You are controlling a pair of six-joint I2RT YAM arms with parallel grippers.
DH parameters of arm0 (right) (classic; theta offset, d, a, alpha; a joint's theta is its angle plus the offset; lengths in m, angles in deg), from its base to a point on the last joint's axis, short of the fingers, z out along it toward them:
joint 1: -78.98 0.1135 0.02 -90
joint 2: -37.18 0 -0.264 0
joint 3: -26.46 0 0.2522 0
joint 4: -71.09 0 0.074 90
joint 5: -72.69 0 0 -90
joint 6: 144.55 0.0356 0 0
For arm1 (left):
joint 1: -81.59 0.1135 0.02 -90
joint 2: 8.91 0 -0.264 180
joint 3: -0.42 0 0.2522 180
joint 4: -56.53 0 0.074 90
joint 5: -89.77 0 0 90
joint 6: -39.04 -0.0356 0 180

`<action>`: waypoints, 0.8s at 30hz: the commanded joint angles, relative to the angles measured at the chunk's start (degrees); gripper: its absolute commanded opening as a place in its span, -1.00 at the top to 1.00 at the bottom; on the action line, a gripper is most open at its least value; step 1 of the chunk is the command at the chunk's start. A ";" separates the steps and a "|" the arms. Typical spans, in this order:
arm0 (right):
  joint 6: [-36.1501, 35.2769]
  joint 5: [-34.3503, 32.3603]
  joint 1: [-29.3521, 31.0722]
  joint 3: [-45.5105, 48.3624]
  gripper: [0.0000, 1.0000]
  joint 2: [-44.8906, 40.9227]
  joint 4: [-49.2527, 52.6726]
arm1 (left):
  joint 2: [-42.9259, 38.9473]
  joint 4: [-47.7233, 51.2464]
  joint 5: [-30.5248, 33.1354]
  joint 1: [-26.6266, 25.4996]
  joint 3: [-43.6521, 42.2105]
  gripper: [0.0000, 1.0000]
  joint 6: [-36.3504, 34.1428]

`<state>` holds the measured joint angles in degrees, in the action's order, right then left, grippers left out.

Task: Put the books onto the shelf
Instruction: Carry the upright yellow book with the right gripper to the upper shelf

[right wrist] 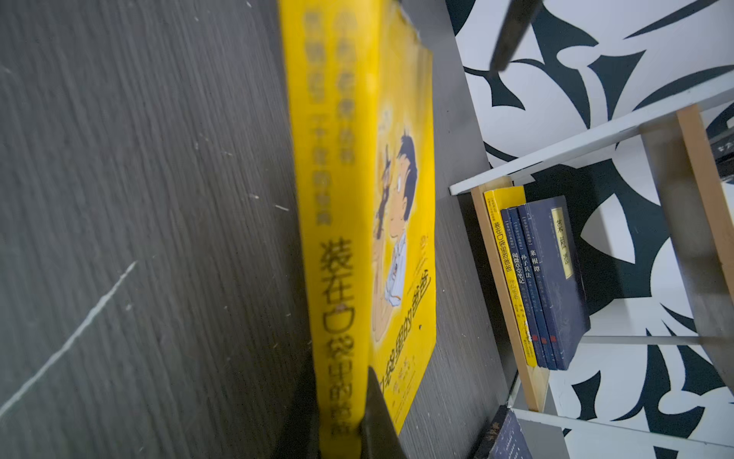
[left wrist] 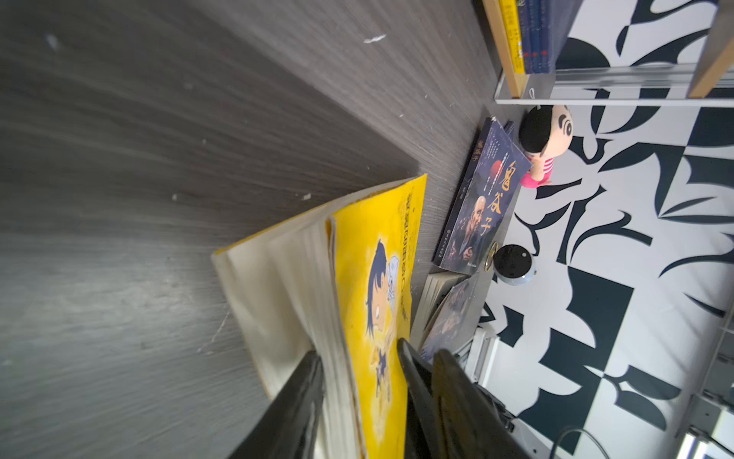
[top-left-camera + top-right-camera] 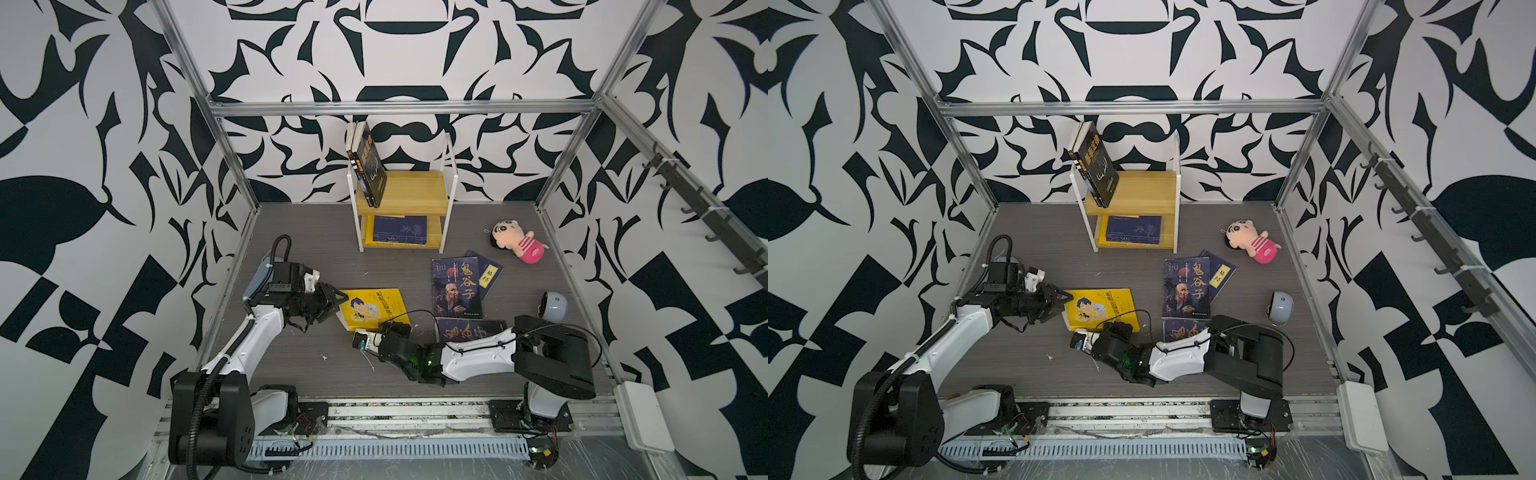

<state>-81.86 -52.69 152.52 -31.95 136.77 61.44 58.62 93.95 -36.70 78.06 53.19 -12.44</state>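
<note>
Shows, by judgement, the step in hand: a two-armed pick-up of the yellow book (image 3: 376,307), held up off the table (image 3: 316,249), in front of the shelf (image 3: 401,189) and well apart from it. Finds the right gripper (image 1: 339,417) with jaws closed on the spine at the near edge. Finds the left gripper (image 2: 359,351) with jaws partway apart, astride the page edge, seemingly without pinch. Puts the task at partly done: black books (image 3: 370,166) leaning on the top tier, a navy stack (image 3: 399,230) flat on the lower one. Counts three more on the table: a portrait book (image 3: 455,286), a navy book (image 3: 490,274) partly under it, and a second portrait book (image 3: 465,332) partly beneath the right arm. Calls next, probably, for clearing the left jaws, lifting further by the spine without letting the pages fan, and carrying to the free side of the top tier
</note>
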 commanded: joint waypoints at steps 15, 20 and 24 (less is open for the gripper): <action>18.64 6.97 -10.07 2.40 1.00 -18.44 -1.55 | -12.38 5.16 3.90 12.43 4.59 -0.83 -25.19; 20.46 9.67 -12.89 1.63 1.00 -24.73 -2.58 | -14.66 7.40 6.75 14.04 5.24 -0.99 -32.92; 23.36 7.60 -14.15 -1.32 1.00 -27.21 -3.05 | -15.65 10.07 10.20 14.11 6.79 -0.99 -39.46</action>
<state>-62.47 -44.29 138.90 -29.17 112.33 64.19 44.04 100.29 -29.46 91.98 57.52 -44.48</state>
